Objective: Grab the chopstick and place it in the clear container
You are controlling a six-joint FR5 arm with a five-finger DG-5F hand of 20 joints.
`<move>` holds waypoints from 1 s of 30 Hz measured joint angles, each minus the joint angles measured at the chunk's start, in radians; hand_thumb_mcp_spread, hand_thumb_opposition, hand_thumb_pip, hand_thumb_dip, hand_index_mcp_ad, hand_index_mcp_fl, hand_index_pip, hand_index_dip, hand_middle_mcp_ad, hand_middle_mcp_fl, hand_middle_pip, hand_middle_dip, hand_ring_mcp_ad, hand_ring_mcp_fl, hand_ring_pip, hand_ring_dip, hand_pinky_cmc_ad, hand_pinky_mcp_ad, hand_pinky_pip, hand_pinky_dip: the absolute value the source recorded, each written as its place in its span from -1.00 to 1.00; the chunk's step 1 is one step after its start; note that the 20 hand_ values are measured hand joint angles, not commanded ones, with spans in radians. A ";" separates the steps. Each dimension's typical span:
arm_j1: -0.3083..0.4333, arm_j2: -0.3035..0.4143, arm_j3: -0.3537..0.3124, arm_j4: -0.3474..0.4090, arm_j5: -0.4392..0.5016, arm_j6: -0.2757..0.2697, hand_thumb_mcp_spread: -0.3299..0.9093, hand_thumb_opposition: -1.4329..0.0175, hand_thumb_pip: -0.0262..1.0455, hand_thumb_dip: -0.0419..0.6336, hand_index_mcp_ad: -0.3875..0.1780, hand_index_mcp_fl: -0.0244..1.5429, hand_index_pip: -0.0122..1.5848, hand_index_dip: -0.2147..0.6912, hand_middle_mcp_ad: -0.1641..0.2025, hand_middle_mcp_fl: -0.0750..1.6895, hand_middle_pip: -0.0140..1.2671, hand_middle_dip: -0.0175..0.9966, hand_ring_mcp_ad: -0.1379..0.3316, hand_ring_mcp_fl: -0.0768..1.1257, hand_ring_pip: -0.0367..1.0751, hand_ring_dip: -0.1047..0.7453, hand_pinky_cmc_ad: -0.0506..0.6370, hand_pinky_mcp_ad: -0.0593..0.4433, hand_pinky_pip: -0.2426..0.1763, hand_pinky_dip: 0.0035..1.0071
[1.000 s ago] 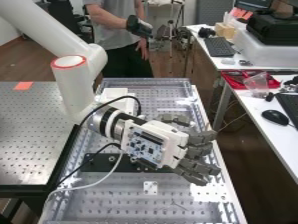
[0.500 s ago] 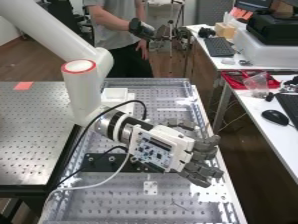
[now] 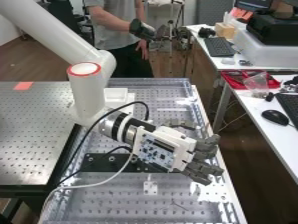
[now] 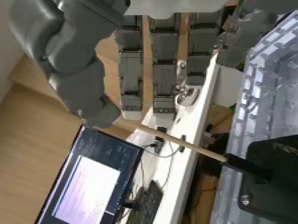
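Observation:
Above the middle of the clear perforated bench, the hand points to the right in the high view, its fingers extended. In the wrist view, the hand has long straight fingers and a thumb apart from them, open. A thin wooden chopstick runs from close to the thumb's tip to a black socket on a black plate. Nothing is curled round the chopstick. Behind the arm's wrist in the high view sits a small whitish open box; I cannot tell whether it is the clear container.
A black mounting plate lies partly under the hand, with cables looping over it. The clear bench's raised edge runs along the right. A metal perforated table adjoins at left; a white desk with keyboards and a mouse stands at right.
In the high view, the arm and hand have shifted to the right and slightly nearer the camera, mostly in the first half second. The fingers remain extended.

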 joint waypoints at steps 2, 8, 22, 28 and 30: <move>0.001 -0.003 0.003 -0.002 0.000 0.000 0.17 -0.12 0.58 0.04 0.33 -0.57 0.33 -0.62 0.51 -0.40 -0.10 0.10 0.20 -0.43 -0.80 -0.07 -0.06 0.12 -0.06 -0.65; 0.005 -0.010 0.017 -0.015 -0.007 -0.006 0.20 -0.12 0.53 0.04 0.34 -0.55 0.33 -0.62 0.51 -0.38 -0.10 0.10 0.20 -0.41 -0.80 -0.07 -0.05 0.14 -0.06 -0.65; 0.007 -0.011 0.018 -0.018 0.019 -0.024 0.24 -0.12 0.43 -0.02 0.23 -0.43 0.27 -0.62 0.41 -0.26 -0.04 0.10 0.12 -0.29 -0.80 -0.04 0.01 0.13 -0.08 -0.66; 0.007 -0.013 0.024 -0.021 0.025 -0.021 0.29 -0.12 0.35 -0.02 0.23 -0.40 0.38 -0.62 0.41 -0.24 0.01 0.15 0.09 -0.22 -0.80 0.02 0.06 0.14 0.02 -0.66; 0.007 -0.015 0.027 -0.022 0.025 -0.021 0.29 -0.12 0.35 -0.02 0.23 -0.40 0.44 -0.62 0.39 -0.22 0.04 0.16 0.09 -0.22 -0.80 0.04 0.11 0.14 0.07 -0.65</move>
